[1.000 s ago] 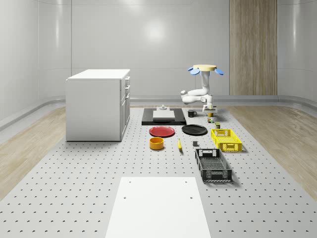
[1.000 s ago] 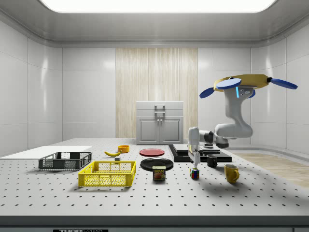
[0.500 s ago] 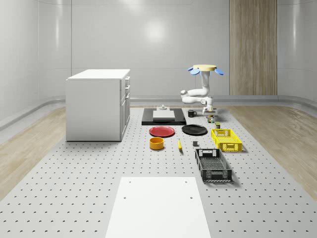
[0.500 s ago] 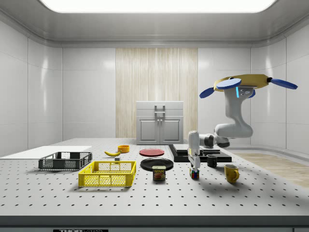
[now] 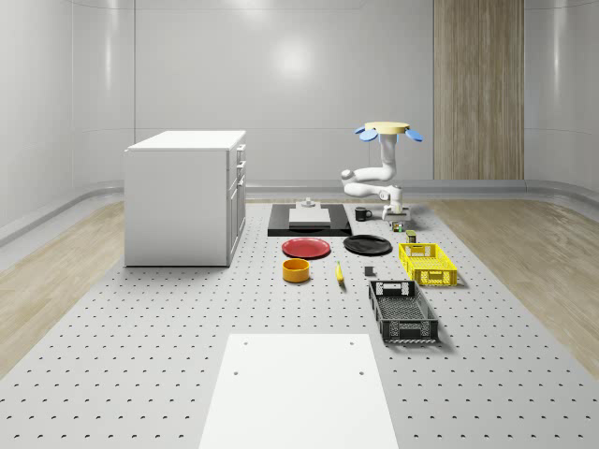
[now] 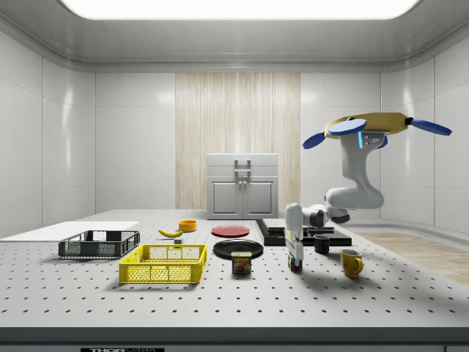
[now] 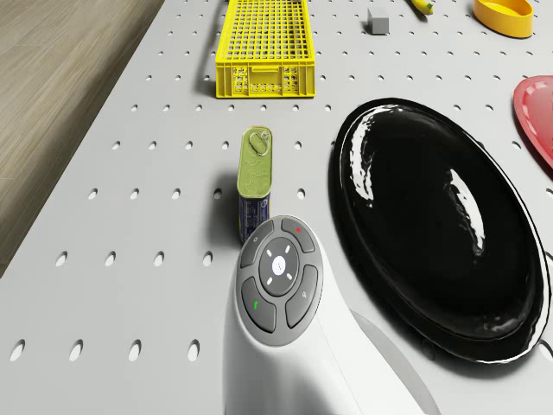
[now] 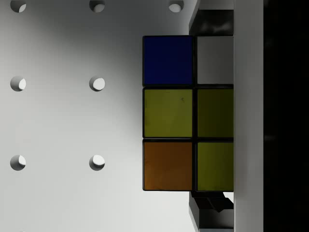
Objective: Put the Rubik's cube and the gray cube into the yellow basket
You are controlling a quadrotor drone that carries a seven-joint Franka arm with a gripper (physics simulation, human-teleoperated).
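The Rubik's cube (image 8: pixel 188 113) stands on the table between the tin and the mugs, with my gripper (image 8: pixel 212 113) lowered straight over it. A dark finger (image 8: pixel 212 23) lies flush against each of two opposite sides, with no gap. In the side view the gripper (image 6: pixel 294 257) reaches down to the cube (image 6: pixel 295 266), which rests on the table. The drone (image 6: pixel 374 126) hovers above and toward the side view's right of the cube. The yellow basket (image 7: pixel 263 47) and the small gray cube (image 7: pixel 378 21) lie farther off, beyond the tin.
A tin can (image 7: pixel 255 181) stands close beside the arm's wrist (image 7: pixel 278 277), and a black plate (image 7: pixel 441 225) lies just past it. A yellow mug (image 6: pixel 351 262) and a dark mug (image 6: pixel 322 243) sit near the cube. A black basket (image 5: pixel 402 311) lies beyond the yellow one.
The arm has lowered the gripper from just above the Rubik's cube down around it. The drone has held its place.
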